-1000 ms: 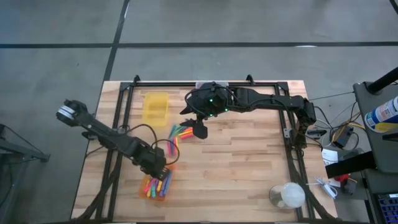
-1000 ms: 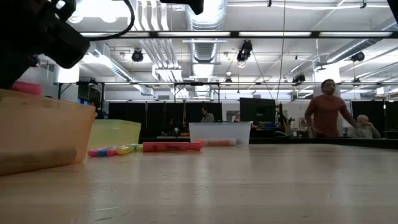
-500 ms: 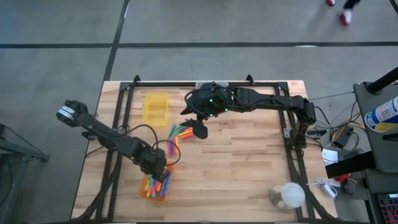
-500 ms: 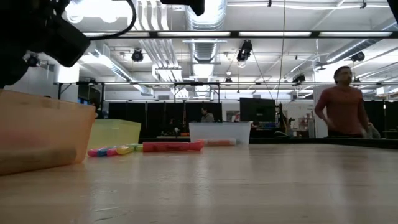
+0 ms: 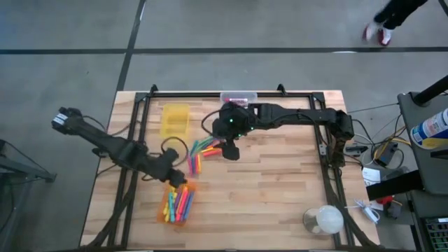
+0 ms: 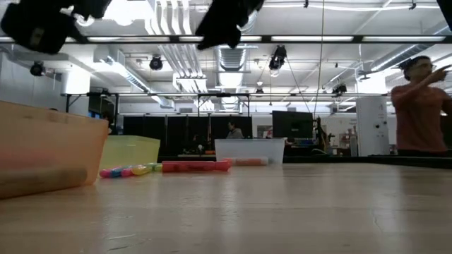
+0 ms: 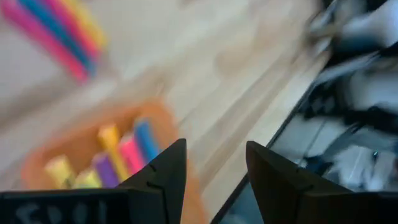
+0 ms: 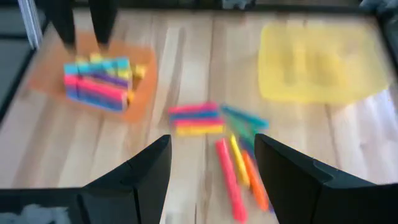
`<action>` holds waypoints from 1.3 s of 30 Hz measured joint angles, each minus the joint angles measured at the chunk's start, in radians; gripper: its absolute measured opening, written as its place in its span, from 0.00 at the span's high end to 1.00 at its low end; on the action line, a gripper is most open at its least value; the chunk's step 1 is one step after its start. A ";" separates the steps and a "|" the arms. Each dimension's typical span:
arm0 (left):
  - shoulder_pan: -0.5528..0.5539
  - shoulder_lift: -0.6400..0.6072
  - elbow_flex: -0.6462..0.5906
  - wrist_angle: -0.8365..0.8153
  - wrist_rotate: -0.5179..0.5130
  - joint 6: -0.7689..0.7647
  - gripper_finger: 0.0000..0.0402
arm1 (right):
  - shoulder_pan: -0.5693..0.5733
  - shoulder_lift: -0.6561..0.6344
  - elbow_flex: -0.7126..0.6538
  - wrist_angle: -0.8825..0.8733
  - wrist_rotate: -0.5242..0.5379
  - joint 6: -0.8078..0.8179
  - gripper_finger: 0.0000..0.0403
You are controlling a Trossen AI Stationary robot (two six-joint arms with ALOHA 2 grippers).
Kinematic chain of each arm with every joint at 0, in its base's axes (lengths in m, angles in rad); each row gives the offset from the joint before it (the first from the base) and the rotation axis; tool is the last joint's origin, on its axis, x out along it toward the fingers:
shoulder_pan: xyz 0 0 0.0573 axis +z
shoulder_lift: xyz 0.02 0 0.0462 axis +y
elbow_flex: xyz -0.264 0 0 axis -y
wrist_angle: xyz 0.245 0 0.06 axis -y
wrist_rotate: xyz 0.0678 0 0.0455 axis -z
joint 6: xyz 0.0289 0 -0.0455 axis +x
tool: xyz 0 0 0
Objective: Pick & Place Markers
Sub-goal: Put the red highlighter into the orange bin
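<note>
Several loose markers (image 5: 199, 151) lie flat in a scattered bunch on the wooden table, between the arms; the right wrist view shows them as markers (image 8: 214, 127) just ahead of my fingers. More markers (image 5: 177, 205) lie in the orange bin (image 8: 46, 81). My left gripper (image 5: 175, 175) (image 7: 214, 146) is open and empty, above the bin's far edge. My right gripper (image 5: 229, 150) (image 8: 212, 142) is open and empty, beside the loose bunch on its right.
A yellow bin (image 5: 175, 119) sits toward the far left, and a clear bin (image 5: 238, 98) stands at the far edge. A jar (image 5: 323, 220) stands near the right corner. A dark metal frame (image 5: 329, 154) rims the table. A person (image 6: 420, 106) stands in the room beyond.
My left gripper has risen from low over the orange bin and drawn back toward the table's far-left side. A pink marker that showed above the bin's rim no longer shows there. My right gripper has moved down and slightly nearer, toward the loose markers.
</note>
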 joint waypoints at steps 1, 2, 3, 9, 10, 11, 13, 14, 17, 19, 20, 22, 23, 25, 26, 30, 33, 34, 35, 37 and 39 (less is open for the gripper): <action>0.000 -0.023 0.008 0.001 -0.044 0.009 0.61 | 0.000 0.001 -0.022 0.000 0.000 -0.005 0.45; 0.000 -0.044 0.017 0.000 -0.084 0.023 0.61 | 0.000 0.001 -0.043 0.001 0.000 -0.014 0.45; 0.000 -0.064 0.027 0.001 -0.129 0.039 0.61 | -0.001 0.001 -0.065 0.005 0.001 -0.029 0.45; 0.000 -0.170 0.048 0.120 -0.414 0.195 0.61 | -0.009 0.003 -0.224 0.173 0.025 -0.102 0.45; 0.000 -0.182 0.048 0.152 -0.445 0.224 0.61 | -0.012 0.003 -0.250 0.205 0.025 -0.108 0.45; 0.000 -0.194 0.048 0.190 -0.474 0.254 0.61 | -0.015 0.002 -0.274 0.232 0.024 -0.109 0.45; 0.000 -0.213 0.048 0.253 -0.506 0.304 0.61 | -0.022 0.002 -0.316 0.271 0.025 -0.110 0.45; 0.000 -0.221 0.048 0.281 -0.511 0.328 0.61 | -0.024 0.003 -0.335 0.283 0.025 -0.110 0.45; 0.000 -0.233 0.048 0.343 -0.511 0.392 0.61 | -0.033 0.018 -0.367 0.319 0.027 -0.113 0.45; 0.000 -0.235 0.048 0.361 -0.511 0.409 0.61 | -0.038 0.042 -0.372 0.316 0.027 -0.119 0.45; 0.000 -0.236 0.048 0.371 -0.511 0.411 0.61 | -0.039 0.060 -0.372 0.318 0.027 -0.130 0.45; 0.000 -0.237 0.048 0.384 -0.511 0.411 0.61 | -0.040 0.096 -0.370 0.308 0.027 -0.143 0.45; 0.000 -0.238 0.048 0.384 -0.511 0.411 0.61 | -0.041 0.118 -0.362 0.296 0.026 -0.142 0.45; 0.000 -0.238 0.048 0.384 -0.511 0.410 0.61 | -0.043 0.156 -0.339 0.277 0.025 -0.139 0.45; 0.000 -0.238 0.048 0.385 -0.511 0.405 0.61 | -0.043 0.175 -0.327 0.261 0.026 -0.139 0.45; 0.000 -0.237 0.048 0.388 -0.511 0.395 0.61 | -0.046 0.244 -0.276 0.237 0.029 -0.139 0.45; 0.000 -0.237 0.048 0.393 -0.511 0.394 0.61 | -0.051 0.284 -0.228 0.216 0.028 -0.138 0.45; 0.000 -0.237 0.048 0.394 -0.511 0.394 0.61 | -0.052 0.294 -0.214 0.199 0.027 -0.138 0.45; 0.000 -0.237 0.048 0.393 -0.511 0.394 0.61 | -0.053 0.304 -0.203 0.185 0.028 -0.140 0.45; 0.000 -0.237 0.048 0.397 -0.512 0.391 0.61 | -0.054 0.324 -0.197 0.172 0.028 -0.143 0.45; 0.000 -0.237 0.048 0.400 -0.512 0.391 0.61 | -0.054 0.337 -0.194 0.153 0.028 -0.145 0.45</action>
